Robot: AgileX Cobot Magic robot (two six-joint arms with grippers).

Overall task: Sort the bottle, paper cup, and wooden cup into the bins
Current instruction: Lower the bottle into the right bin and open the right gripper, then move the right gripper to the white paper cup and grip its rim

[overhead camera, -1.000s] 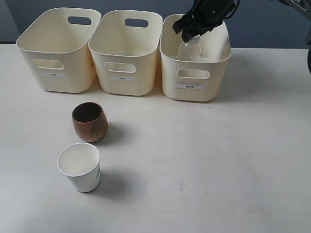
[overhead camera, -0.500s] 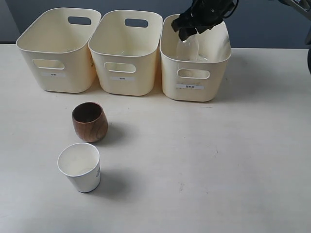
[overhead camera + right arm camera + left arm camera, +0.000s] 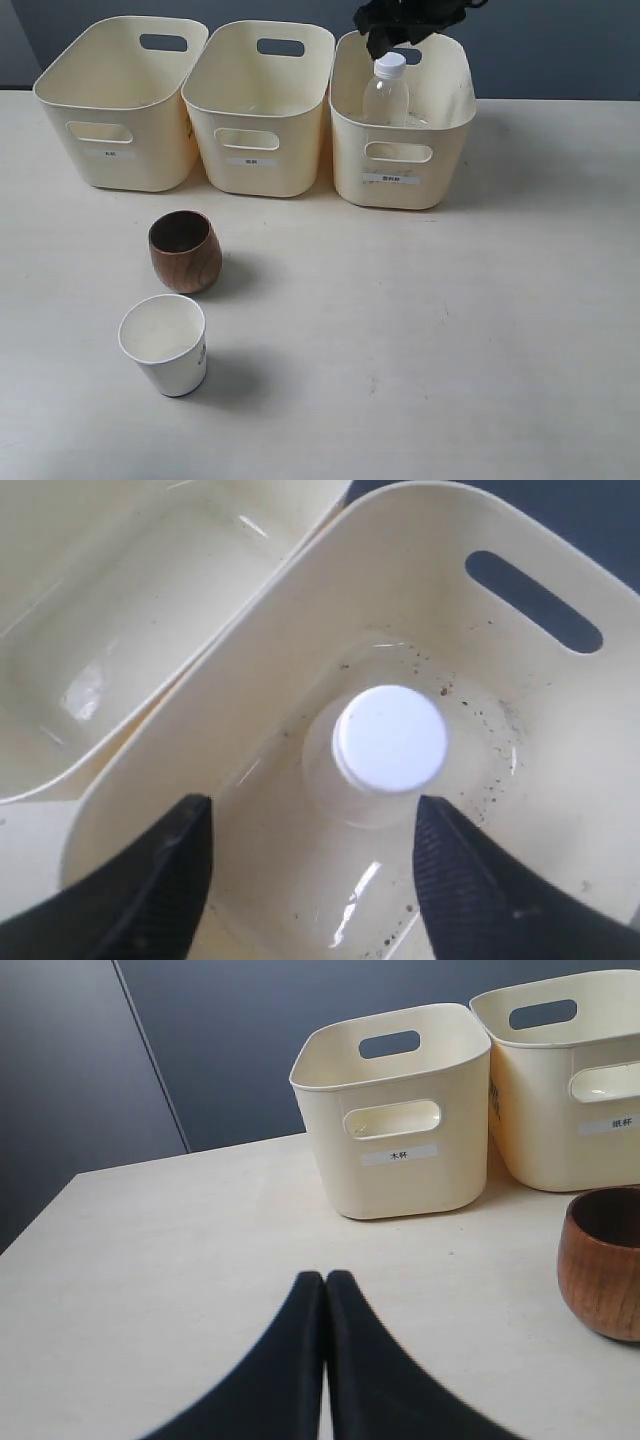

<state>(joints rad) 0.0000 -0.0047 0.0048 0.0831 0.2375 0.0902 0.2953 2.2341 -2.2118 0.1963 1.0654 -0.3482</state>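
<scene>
Fingers [image 3: 150, 880] of the right gripper [image 3: 405, 22] are spread wide apart and hold nothing; the gripper is poised above the bin [image 3: 402, 150] at the right end of the row along the table's far edge. Directly beneath it the bottle [image 3: 386, 90] is seen standing upright inside that bin — its white cap [image 3: 389, 737] lies between the two dark fingers in the right wrist view, clear of both.

The left gripper [image 3: 325, 1290] is shown pressed closed, its two black tips meeting with nothing between them, well back from the bins and facing the one [image 3: 120, 100] at the left end of the row. The middle bin [image 3: 258, 105] is set between the other two, its sides just beside theirs.

Nearer the front-left part of the table the wooden cup [image 3: 184, 251] is placed upright, and the paper cup [image 3: 165, 344] stands upright closer to the front edge — the two are near each other but not touching.
</scene>
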